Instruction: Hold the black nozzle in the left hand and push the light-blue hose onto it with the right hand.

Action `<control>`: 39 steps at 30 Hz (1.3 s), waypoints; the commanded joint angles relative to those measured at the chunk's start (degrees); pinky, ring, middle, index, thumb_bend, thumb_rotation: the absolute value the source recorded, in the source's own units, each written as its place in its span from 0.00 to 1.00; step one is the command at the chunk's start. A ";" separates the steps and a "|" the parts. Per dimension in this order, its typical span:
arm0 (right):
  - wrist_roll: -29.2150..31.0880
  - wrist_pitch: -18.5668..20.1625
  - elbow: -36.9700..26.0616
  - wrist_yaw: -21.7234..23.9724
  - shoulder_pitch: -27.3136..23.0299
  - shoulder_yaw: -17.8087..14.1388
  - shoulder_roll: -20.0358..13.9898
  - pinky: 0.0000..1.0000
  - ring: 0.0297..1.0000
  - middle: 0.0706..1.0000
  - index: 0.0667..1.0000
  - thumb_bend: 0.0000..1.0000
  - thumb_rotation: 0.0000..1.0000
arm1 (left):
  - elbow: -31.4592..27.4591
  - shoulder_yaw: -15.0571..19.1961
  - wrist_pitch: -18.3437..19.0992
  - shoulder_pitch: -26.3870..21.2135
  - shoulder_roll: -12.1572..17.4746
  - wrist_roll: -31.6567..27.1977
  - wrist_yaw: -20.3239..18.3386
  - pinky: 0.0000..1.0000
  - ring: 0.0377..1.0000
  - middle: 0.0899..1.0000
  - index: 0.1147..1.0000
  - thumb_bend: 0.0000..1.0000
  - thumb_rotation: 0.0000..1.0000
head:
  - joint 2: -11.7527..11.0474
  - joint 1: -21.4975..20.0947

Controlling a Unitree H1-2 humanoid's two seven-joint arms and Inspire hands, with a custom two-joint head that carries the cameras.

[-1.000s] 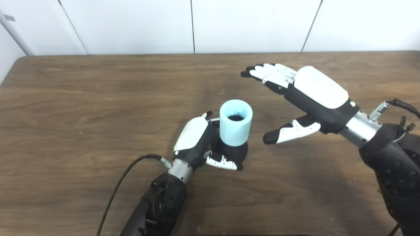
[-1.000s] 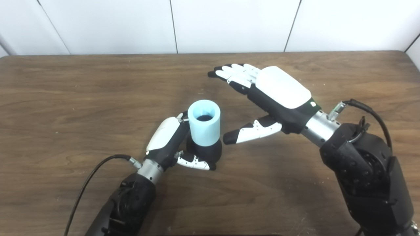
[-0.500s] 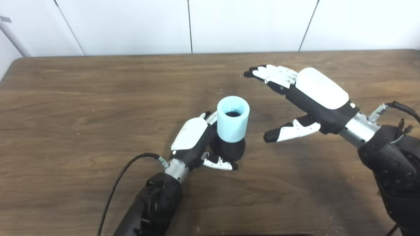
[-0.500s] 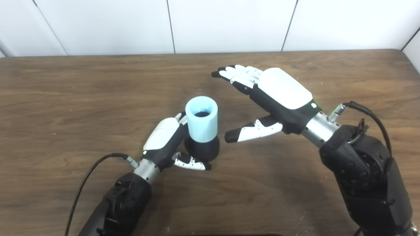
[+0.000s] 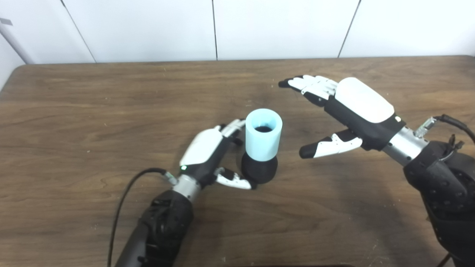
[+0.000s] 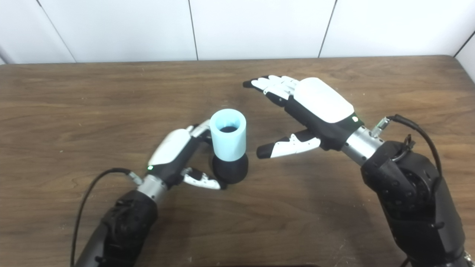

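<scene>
White wall panels back a dark wooden table that carries only the task's two parts and the robot's arms. At the left, a black cable trails along the left forearm to the left hand, which sits just beside the assembly with its palm turned toward it; its fingers are loosely spread near the side of the hose and its thumb lies by the foot of the nozzle, so it appears to hold nothing, though I cannot tell whether a fingertip grazes either part. At centre the black nozzle stands on its broad base, and the light-blue hose sits upright over its top, the dark tip showing down the bore, which suggests the push is done and the pair stands unaided. To the right, the right hand hovers well open, fingers stretched flat beyond the hose and thumb pointing toward it with a clear gap, gripping nothing; that spacing reads as room left so the upright pair is not knocked.
</scene>
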 commanded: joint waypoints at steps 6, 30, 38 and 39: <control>-0.08 -0.37 0.42 -2.89 -0.40 -1.25 -0.50 0.91 0.94 0.92 0.93 0.55 1.00 | -6.84 6.09 1.06 -0.78 0.93 -6.65 -0.40 1.00 0.96 0.95 0.89 1.00 0.12 | -0.17 0.37; 0.04 -0.37 6.33 -4.96 0.01 -1.58 -0.99 0.91 0.93 0.92 0.92 0.54 1.00 | -10.99 19.51 2.62 -0.70 0.19 -22.81 4.32 0.80 0.78 0.78 0.84 0.93 0.07 | -0.42 0.48; 5.55 3.53 9.17 -7.89 2.36 -4.77 2.19 0.89 0.92 0.91 0.92 0.48 1.00 | -11.02 24.25 0.91 2.16 0.16 -27.77 7.78 0.86 0.83 0.84 0.84 0.81 0.19 | -0.44 0.46; 6.84 4.35 9.23 -8.46 3.03 -5.64 2.99 0.88 0.92 0.91 0.92 0.48 1.00 | -10.86 24.75 0.34 2.73 0.03 -28.45 8.36 0.86 0.83 0.85 0.84 0.78 0.22 | -0.43 0.41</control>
